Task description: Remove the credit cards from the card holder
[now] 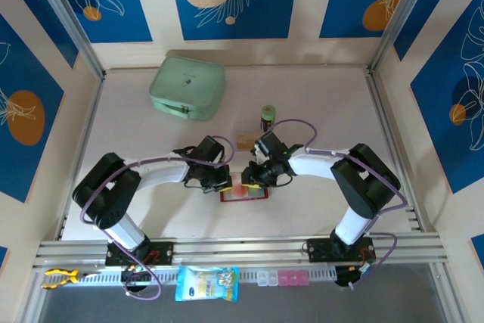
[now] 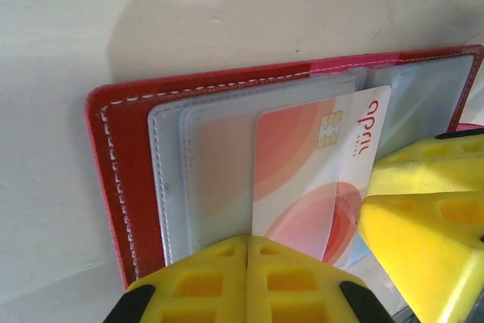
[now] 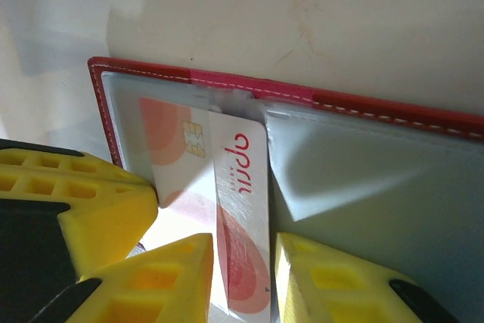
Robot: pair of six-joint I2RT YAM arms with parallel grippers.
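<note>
Right gripper (image 3: 242,251) straddles the credit card (image 3: 242,179), which sticks partly out of a clear sleeve of the card holder (image 3: 378,107) lying open on the table (image 3: 302,13). Its jaws stand part-way apart, and I cannot tell whether they bite the card. Beside it the left gripper (image 2: 247,251), fingers together, sits at the sleeves' edge, seemingly pinning the holder. Done well, the pull wants a firm pinch on the card's free end and a slow, straight draw along the sleeve's mouth, with the left pressing down so the holder neither slides nor lifts.
</note>
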